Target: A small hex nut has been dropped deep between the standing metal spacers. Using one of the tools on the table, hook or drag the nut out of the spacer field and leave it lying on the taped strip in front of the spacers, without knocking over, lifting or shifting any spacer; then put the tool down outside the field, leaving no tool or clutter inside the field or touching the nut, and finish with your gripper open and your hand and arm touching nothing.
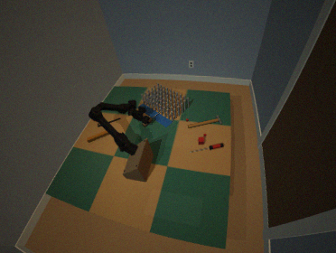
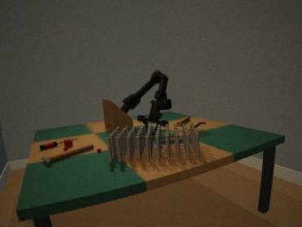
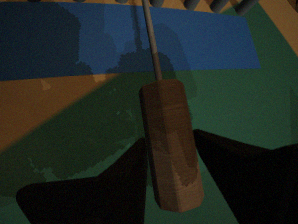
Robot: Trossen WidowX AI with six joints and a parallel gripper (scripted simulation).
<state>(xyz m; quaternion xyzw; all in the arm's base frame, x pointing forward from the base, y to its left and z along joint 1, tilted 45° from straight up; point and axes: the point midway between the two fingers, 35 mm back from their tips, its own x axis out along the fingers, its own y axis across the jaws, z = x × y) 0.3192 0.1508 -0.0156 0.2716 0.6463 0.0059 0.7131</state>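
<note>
My gripper (image 1: 148,121) (image 2: 150,129) (image 3: 169,138) is shut on the wooden handle (image 3: 172,150) of a tool with a thin metal rod (image 3: 154,50). The rod runs forward over the blue taped strip (image 1: 164,121) (image 2: 173,142) (image 3: 210,45) and past the top edge of the wrist view, so its far end is hidden there. The grey metal spacers (image 1: 164,102) (image 2: 158,147) (image 3: 246,6) stand upright in rows behind the strip. My fingers are in front of the field, on the arm's side of it. I cannot make out the hex nut in any view.
A hammer (image 1: 203,123) (image 2: 71,153), a red-handled screwdriver (image 1: 217,146) (image 2: 49,146) and a red block (image 1: 201,140) (image 2: 68,143) lie to one side. Another wooden-handled tool (image 1: 97,136) (image 2: 183,121) lies on the other side. A wooden wedge (image 1: 139,164) (image 2: 115,117) stands by the arm's base.
</note>
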